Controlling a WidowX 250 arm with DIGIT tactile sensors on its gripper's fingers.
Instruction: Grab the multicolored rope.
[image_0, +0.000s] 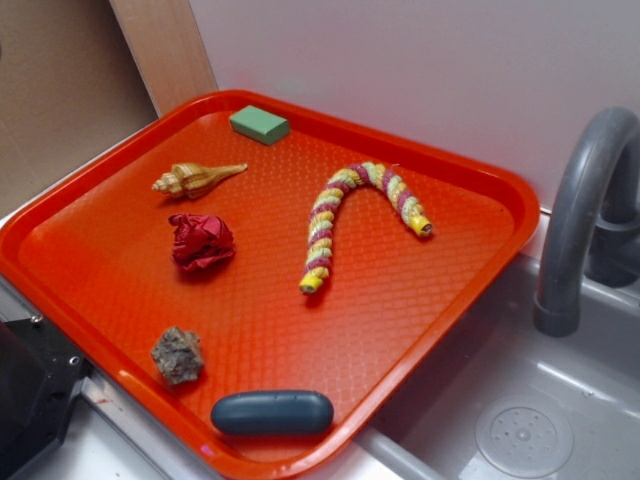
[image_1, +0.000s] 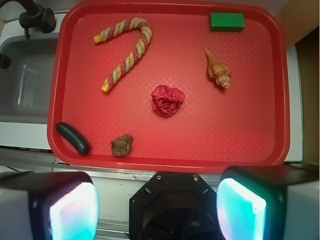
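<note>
Tray (image_0: 470, 290): red plastic, textured floor, raised rim; its near corner is cut off at the bottom of the exterior view.
Rope (image_0: 345, 215): twisted yellow, magenta and pale strands, bent like a cane, lying flat in the tray's right half in the exterior view (upper left (image_1: 125, 50) from the wrist camera), apart from everything else.
Paper ball (image_0: 201, 242): dark red, crumpled, near the tray's middle.
Shell (image_0: 196, 178): tan spiral, just beyond the paper ball.
Green block (image_0: 259, 124): at the tray's far rim.
Stone (image_0: 177, 355): brownish lump, surface hard to make out.
Dark oblong (image_0: 272, 412): blue-grey, rounded, against the near rim.
Sink (image_0: 520, 420): grey, beside the tray; its faucet (image_0: 585, 215) is partly cut off.
Gripper (image_1: 157, 207): spread wide, both pads (image_1: 74, 212) at the wrist view's bottom edge, nothing between them, well short of the rope; only a dark, unclear shape shows at the exterior view's lower left.
</note>
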